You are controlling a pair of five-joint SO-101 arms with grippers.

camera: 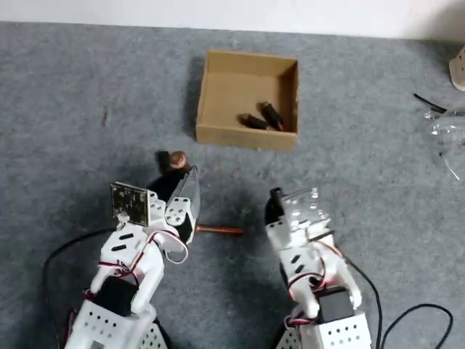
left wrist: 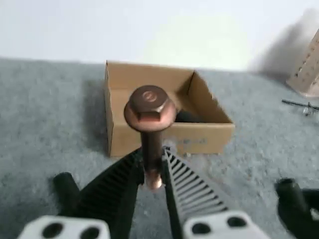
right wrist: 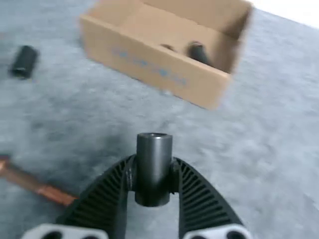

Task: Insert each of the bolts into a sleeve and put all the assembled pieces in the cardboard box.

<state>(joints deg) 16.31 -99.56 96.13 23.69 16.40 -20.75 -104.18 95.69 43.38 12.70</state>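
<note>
Grips bolt (left wrist: 149, 112) by its shank in left gripper (left wrist: 152, 160), sleeve (right wrist: 154, 159) in right gripper (right wrist: 154, 173). Keeps the bolt's head up and its shank tip down.

A band of bare grey worktop (camera: 341, 167) lies between the arms and the cardboard box (camera: 245, 137), whose near wall stands across the straight path. The box is open on top. Two dark pieces (camera: 260, 118) lie toward its right side, and the left half of its floor is bare. A loose bolt (camera: 218, 230) lies flat between the arms. A loose sleeve (camera: 163, 155) sits just beside the left fingers (left wrist: 179, 179), which grip an upright bolt (left wrist: 149, 112). The right fingers (right wrist: 197, 194) grip a held sleeve (right wrist: 154, 159). Wires and clear plastic (camera: 443, 123) crowd the far right edge.
</note>
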